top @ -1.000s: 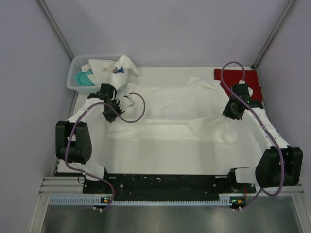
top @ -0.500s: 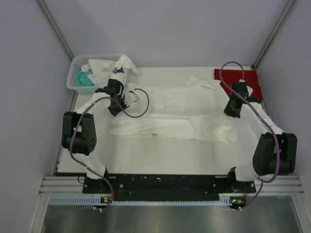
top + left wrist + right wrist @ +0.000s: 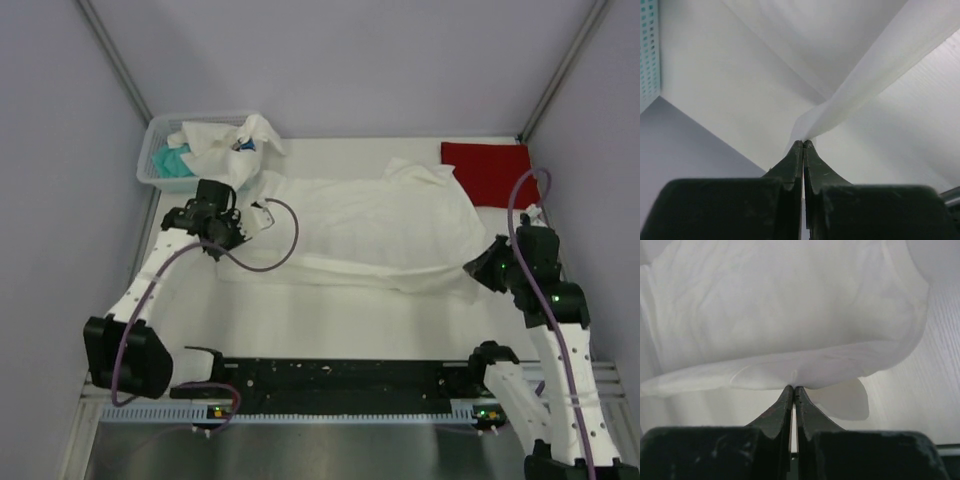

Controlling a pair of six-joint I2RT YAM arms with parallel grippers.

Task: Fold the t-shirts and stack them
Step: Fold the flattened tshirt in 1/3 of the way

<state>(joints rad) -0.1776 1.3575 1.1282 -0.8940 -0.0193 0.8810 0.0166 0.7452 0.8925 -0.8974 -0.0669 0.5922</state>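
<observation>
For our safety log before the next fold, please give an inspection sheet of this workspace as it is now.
Surface: white table, partly covered by cloth.
Job's things: large white t-shirt spread at centre; red t-shirt folded, far right corner; white and teal garments in basket.
Clutter: plastic basket, far left corner.
Grippers: left gripper and right gripper, fingers shut on the white t-shirt's edge.
Cables: purple cable loops on each arm.
Surroundings: grey walls; nothing else seen.

Pale lilac walls (image 3: 330, 60), white table (image 3: 330, 325), even light
</observation>
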